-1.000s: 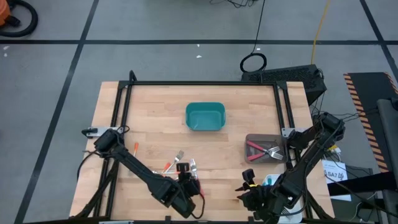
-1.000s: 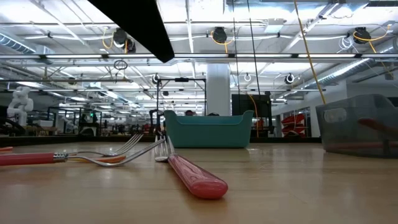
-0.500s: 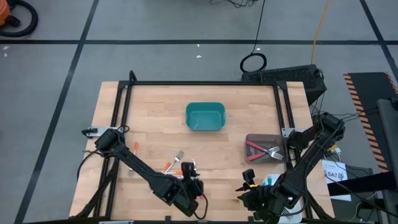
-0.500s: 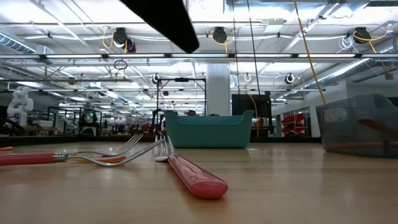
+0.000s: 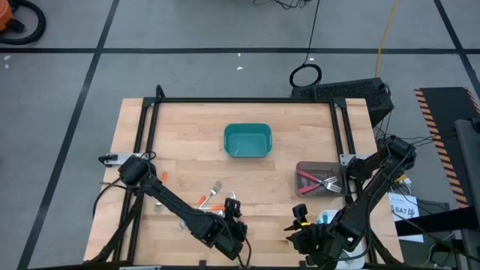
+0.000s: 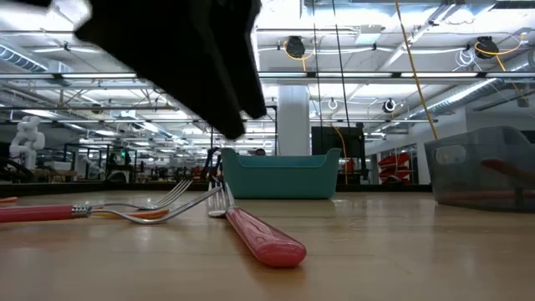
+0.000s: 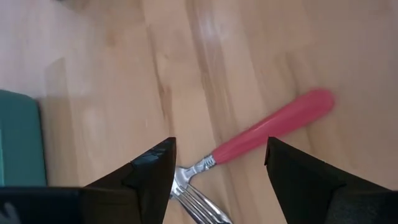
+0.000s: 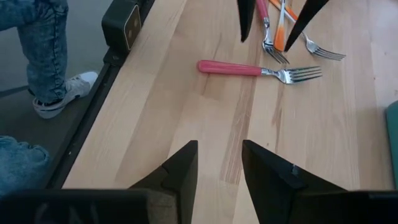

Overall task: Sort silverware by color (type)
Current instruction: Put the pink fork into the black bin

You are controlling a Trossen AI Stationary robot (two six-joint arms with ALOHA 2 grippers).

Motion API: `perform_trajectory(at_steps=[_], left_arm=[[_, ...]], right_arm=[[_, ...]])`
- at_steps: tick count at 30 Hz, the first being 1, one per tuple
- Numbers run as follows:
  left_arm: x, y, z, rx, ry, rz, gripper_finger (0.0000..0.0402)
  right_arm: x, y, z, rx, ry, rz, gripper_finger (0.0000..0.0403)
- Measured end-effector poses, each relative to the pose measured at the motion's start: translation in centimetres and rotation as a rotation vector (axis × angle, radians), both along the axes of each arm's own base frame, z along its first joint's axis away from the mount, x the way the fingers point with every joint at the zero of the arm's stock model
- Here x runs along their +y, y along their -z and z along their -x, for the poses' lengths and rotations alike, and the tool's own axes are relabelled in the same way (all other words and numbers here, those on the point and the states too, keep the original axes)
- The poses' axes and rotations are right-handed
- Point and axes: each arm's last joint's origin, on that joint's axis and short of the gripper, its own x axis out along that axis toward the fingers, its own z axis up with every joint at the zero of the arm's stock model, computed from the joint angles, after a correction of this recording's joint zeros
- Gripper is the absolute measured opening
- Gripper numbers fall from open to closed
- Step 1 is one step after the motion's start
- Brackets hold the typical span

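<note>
High view: a few forks [image 5: 214, 201], red and orange, are seen on the wood table [image 5: 180, 142], too bunched to be counted. One teal bin [image 5: 247, 140] and one grey tray [image 5: 320, 180] are seen. Left gripper [image 7: 217, 171] is held partly open above a red fork [image 7: 264, 132]; right gripper [image 8: 219, 163] is parked, parted

Robotics lab or industrial hall. Wooden surface [image 5: 187, 142] inside black metal frame [image 5: 244, 100] on grey floor with black tape lines [image 5: 90, 75]. Low view: exposed ceiling trusses [image 6: 376, 77], hanging cables [image 6: 411, 67], white humanoid figure, probably robot [image 6: 25, 138], far behind.
</note>
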Motion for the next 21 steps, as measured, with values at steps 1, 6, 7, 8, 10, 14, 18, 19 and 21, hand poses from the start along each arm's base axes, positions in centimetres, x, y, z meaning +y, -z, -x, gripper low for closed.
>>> perform_trajectory(at_steps=[1,6,7,8,10,14,18,19,21], left_arm=[[0.0,0.5,-0.1,0.016,0.009,-0.015,0.0243],[0.4,1.8,-0.6,0.049,0.014,-0.044,0.0243],[0.5,1.8,-0.6,0.051,0.012,-0.045,0.0243],[0.5,1.8,-0.6,0.053,0.012,-0.042,0.0243],[0.7,1.9,-0.7,0.07,0.023,-0.025,0.0243],[0.9,1.9,-0.9,0.114,0.092,-0.015,0.0243],[1.2,2.0,-1.1,0.138,0.158,-0.034,0.0243],[1.3,2.0,-1.1,0.142,0.172,-0.043,0.0243],[1.5,2.0,-1.3,0.149,0.199,-0.058,0.0243]], right_arm=[[0.0,0.0,0.0,0.0,0.0,-0.001,0.0118],[0.0,0.0,0.0,-0.001,0.0,-0.001,0.0118],[0.0,0.0,0.0,-0.002,0.0,-0.001,0.0118],[0.0,0.0,0.0,-0.001,0.0,0.0,0.0118],[0.0,0.0,0.0,-0.003,0.0,-0.002,0.0118],[0.0,0.0,0.0,-0.004,0.002,-0.004,0.0118],[0.0,0.0,0.0,-0.005,0.018,-0.021,0.0118],[0.0,0.0,0.0,-0.005,0.019,-0.022,0.0118],[0.0,0.0,0.0,-0.006,0.019,-0.021,0.0118]])
